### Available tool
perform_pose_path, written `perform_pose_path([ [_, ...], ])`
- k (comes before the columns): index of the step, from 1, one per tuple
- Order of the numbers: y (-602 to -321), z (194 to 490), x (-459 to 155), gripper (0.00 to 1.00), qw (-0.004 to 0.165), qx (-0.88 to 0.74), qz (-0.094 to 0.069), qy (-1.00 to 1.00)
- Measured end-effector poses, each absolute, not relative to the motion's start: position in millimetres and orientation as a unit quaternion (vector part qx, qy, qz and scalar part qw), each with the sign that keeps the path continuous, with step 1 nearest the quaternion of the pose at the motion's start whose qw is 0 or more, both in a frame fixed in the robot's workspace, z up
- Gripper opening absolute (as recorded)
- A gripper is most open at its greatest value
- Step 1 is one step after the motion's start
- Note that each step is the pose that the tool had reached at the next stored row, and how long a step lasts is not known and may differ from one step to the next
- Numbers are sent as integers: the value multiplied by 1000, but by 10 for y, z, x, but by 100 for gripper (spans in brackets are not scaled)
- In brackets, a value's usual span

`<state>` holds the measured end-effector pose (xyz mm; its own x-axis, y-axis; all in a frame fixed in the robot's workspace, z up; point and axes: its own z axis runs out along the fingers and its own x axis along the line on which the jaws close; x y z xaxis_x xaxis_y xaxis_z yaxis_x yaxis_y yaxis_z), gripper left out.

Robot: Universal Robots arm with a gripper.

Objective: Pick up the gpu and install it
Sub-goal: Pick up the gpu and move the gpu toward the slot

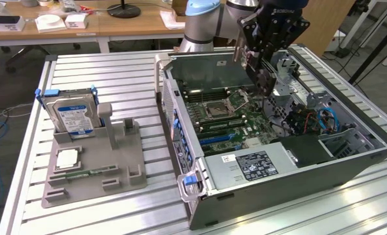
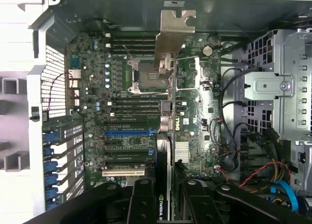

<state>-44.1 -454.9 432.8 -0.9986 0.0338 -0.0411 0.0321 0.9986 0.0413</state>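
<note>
Exterior view: my claw (image 1: 263, 73) pinches the gpu (image 1: 210, 74) edge-on over the open case (image 1: 281, 169), about 1 o'clock of the CPU socket (image 1: 218, 108); wrist view: gpu (image 2: 168, 87) hangs bracket-forward, probably to line up with the slots (image 2: 126, 133).

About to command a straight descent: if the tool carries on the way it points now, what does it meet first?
Probably the motherboard inside the open computer case. The tool, shut on the gpu, points down at its slots; depth is unclear.
</note>
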Motion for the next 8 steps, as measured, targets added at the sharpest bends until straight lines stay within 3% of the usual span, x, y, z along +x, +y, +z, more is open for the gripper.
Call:
perform_pose_path([
  [8, -4549, 4328, -363, 26, 21, 17, 20, 999],
])
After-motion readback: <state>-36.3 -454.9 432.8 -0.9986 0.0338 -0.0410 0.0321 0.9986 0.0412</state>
